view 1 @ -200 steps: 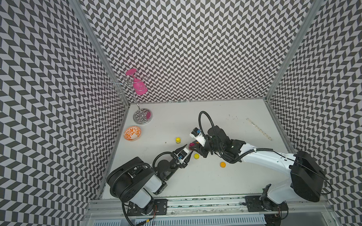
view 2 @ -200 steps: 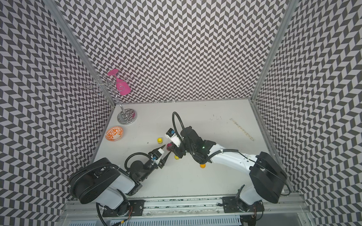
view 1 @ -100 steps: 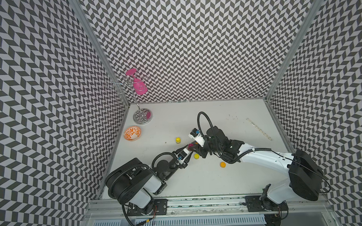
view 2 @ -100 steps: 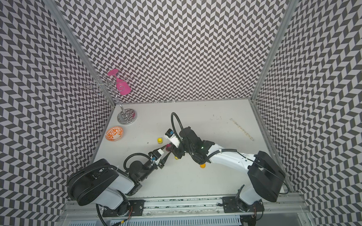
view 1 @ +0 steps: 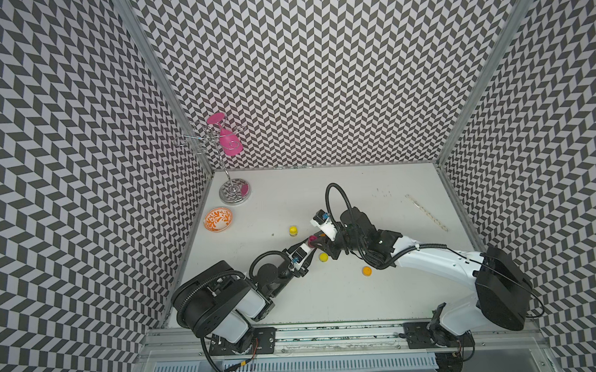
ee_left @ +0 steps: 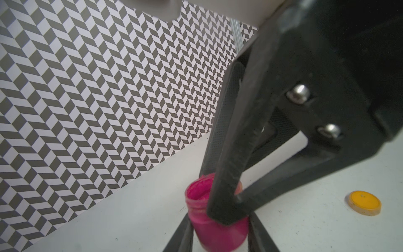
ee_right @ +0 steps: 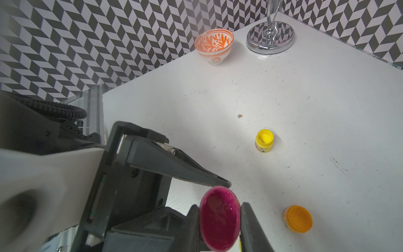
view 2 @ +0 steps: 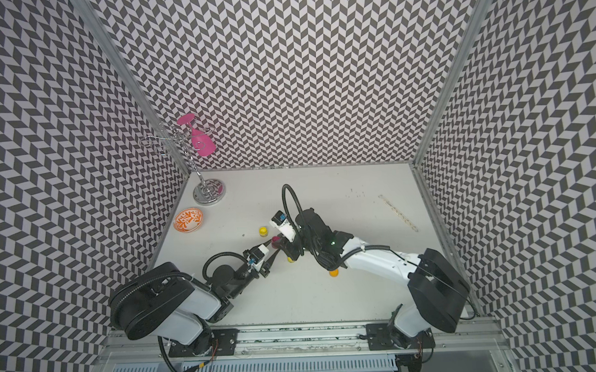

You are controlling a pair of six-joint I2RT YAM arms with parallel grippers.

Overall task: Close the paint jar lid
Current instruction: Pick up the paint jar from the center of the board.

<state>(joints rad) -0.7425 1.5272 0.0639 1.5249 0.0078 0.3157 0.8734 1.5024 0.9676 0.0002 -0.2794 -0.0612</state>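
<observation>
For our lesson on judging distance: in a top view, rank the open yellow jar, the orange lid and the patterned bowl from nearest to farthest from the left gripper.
From the left gripper:
1. Open yellow jar, close by, toward the back.
2. Orange lid, to the right, toward the front.
3. Patterned bowl, far off to the left.

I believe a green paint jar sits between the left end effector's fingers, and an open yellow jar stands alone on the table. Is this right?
No: the left wrist view shows that paint jar is pink, not green. The open yellow jar does stand alone on the table.
</observation>
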